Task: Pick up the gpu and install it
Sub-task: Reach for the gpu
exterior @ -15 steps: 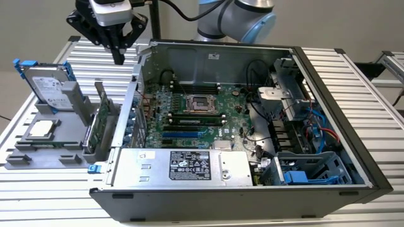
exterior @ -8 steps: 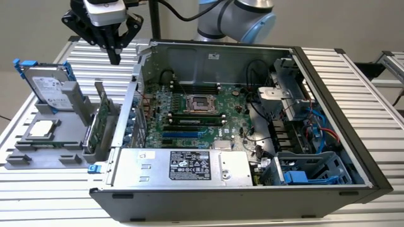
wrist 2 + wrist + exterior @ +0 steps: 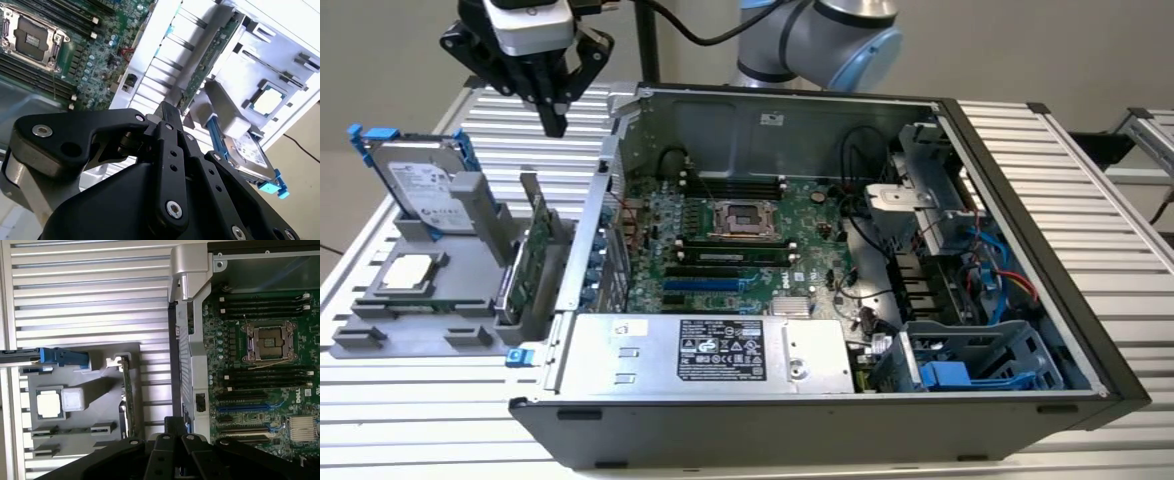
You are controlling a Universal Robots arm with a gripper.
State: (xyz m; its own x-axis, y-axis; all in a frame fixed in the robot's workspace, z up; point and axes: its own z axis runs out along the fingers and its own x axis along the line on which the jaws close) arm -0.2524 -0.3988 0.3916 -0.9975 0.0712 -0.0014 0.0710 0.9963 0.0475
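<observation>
- In the second wrist view the tool [image 3: 167, 111] lay closest to the lens, its black fingers pressed together and holding nothing.
- Past its tip the gpu [image 3: 200, 75] stood on edge in a grey holder [image 3: 227, 107], with the drive [image 3: 247, 155] and the chip [image 3: 267, 100] beside it.
- In the first wrist view the tool [image 3: 175, 424] hung near the case [image 3: 190, 270] wall, above the ribbed bench [image 3: 90, 300], with the gpu [image 3: 128, 395] close by in its slot.
- The board [image 3: 260, 370] lay open inside the case with its long slots bare, likely left free to take the card.
- In the exterior view the tool [image 3: 556, 120] hovered well above the gpu [image 3: 531, 250], pointing straight down and touching nothing.
- The card stood upright, probably so that its top edge could be pinched from above; the pick looked not yet begun.
</observation>
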